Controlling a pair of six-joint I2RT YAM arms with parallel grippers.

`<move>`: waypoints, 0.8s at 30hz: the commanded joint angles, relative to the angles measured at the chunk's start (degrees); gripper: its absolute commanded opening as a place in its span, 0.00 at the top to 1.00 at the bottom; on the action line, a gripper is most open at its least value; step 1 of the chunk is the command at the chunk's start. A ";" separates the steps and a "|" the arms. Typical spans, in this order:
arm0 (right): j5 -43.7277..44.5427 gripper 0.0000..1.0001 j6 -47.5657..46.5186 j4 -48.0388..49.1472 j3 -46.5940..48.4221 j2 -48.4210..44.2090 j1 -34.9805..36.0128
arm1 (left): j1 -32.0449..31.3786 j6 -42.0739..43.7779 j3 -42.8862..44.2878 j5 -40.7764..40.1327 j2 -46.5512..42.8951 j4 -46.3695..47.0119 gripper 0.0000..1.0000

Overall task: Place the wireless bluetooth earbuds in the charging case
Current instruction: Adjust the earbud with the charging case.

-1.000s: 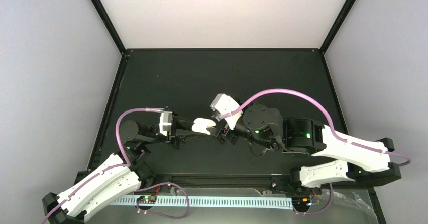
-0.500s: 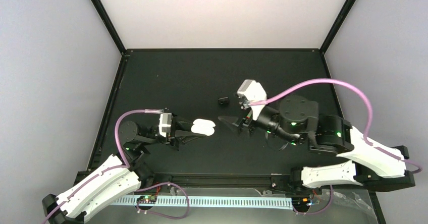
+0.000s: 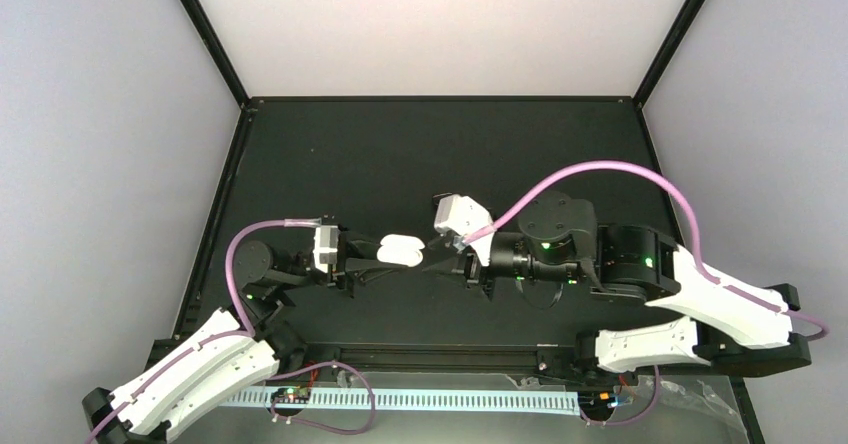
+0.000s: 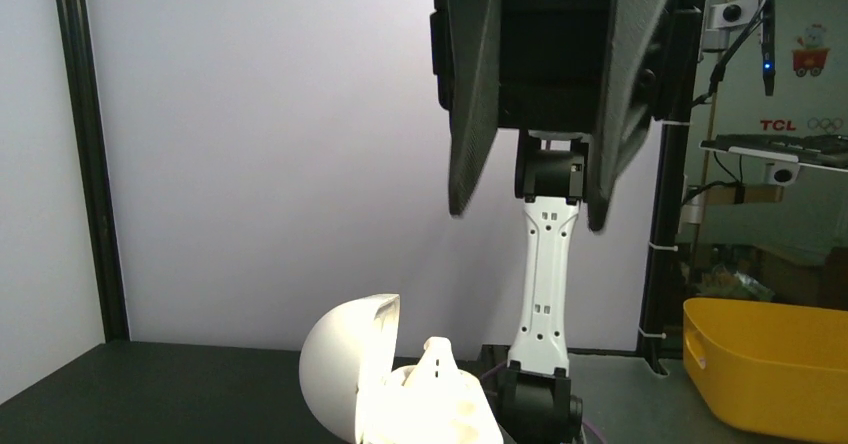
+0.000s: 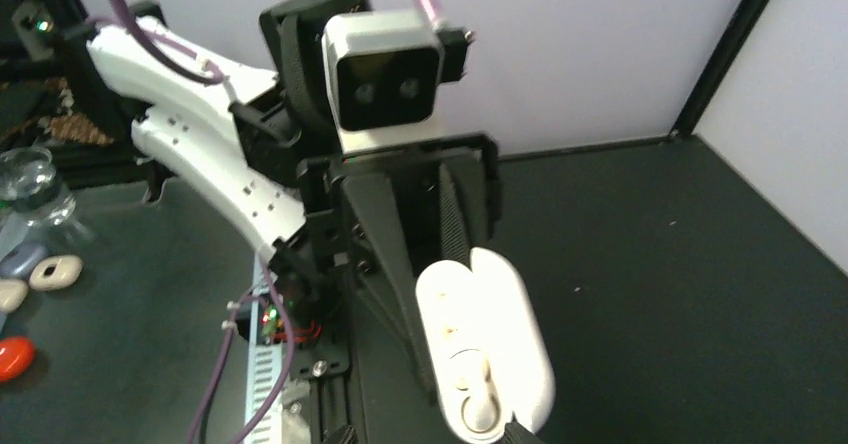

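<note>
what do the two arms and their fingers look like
The left arm and right arm have white shell links and black joints, each trailing a purple cable. A white boxy camera tops each wrist. The fingers are black, ribbed, tapering. Green lights glow on the right arm.

Your left arm [image 3: 200,364] and right arm [image 3: 720,304] match — white shells on the long links, black round joints [image 3: 565,219] higher up. A purple cable [image 3: 600,165] runs along each. Green lights [image 3: 543,246] glow on the right arm's joints. Each wrist bears a boxy white camera [image 5: 385,74] with two dark lenses — and the right claw [image 4: 530,214] has black, ribbed, tapering fingers [image 4: 472,94].
</note>
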 commanded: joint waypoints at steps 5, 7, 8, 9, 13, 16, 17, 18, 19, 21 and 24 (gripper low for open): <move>-0.91 0.67 -1.34 -0.26 -1.02 1.98 -0.24 | -0.39 0.11 2.19 0.95 0.86 0.16 0.99; 0.82 0.69 -1.56 0.26 -1.46 2.69 -0.28 | -0.43 0.11 2.35 1.39 0.69 -0.01 0.98; 1.68 0.70 -1.61 0.63 -1.61 3.01 -0.30 | -0.40 0.17 2.40 1.49 0.66 -0.04 0.99; 2.44 0.71 -1.72 0.92 -1.80 3.26 -0.32 | -0.39 0.19 2.42 1.59 0.59 -0.10 0.99; 3.68 0.72 -2.01 1.14 -1.85 4.14 -0.41 | -0.46 0.03 2.55 2.20 0.40 0.09 0.98; 3.58 0.72 -1.93 1.29 -2.07 4.55 -0.47 | -0.39 -0.07 2.71 2.73 0.55 0.37 0.98; 3.73 0.72 -2.08 1.25 -2.03 4.68 -0.46 | -0.41 -0.07 2.81 2.87 0.66 0.42 0.99; 4.00 0.72 -2.06 1.25 -2.09 4.79 -0.42 | -0.39 -0.07 2.91 2.93 0.70 0.46 0.99; 4.32 0.72 -2.03 1.29 -2.08 4.86 -0.42 | -0.39 -0.06 3.05 3.05 0.70 0.51 0.98; 4.99 0.74 -1.99 1.20 -2.19 4.98 -0.50 | -0.41 -0.07 3.18 3.27 0.80 0.63 0.98; 5.80 0.75 -2.01 1.08 -2.48 5.19 -0.57 | -0.42 -0.14 3.36 3.40 0.81 0.64 0.98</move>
